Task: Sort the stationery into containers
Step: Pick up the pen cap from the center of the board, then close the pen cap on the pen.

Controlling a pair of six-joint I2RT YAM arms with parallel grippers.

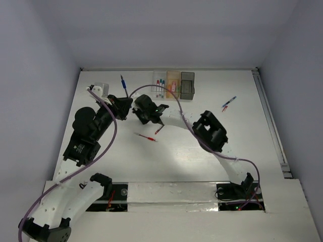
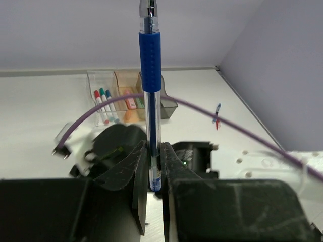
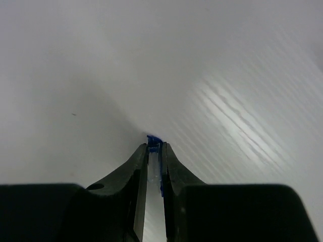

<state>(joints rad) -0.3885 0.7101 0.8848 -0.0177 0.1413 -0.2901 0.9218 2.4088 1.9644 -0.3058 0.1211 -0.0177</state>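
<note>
Crowding the right wrist view, the right fingers [image 3: 140,164] are pinching narrowly on a thin blue-tipped piece [image 3: 154,139] close to the worktop [image 3: 75,75], its body hard to make out. The left fingers [image 2: 137,169] are clamping a blue pen [image 2: 150,60], which is partly covering the smoky grey bin [image 2: 169,106]. At upper centre, the clear bin [image 2: 92,83] is holding three markers [image 2: 103,106], and the orange bin [image 2: 122,80] a pink block [image 2: 130,103].

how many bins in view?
3, in a row at the back: clear bin left, orange bin middle, grey bin right. None seems hidden.
</note>
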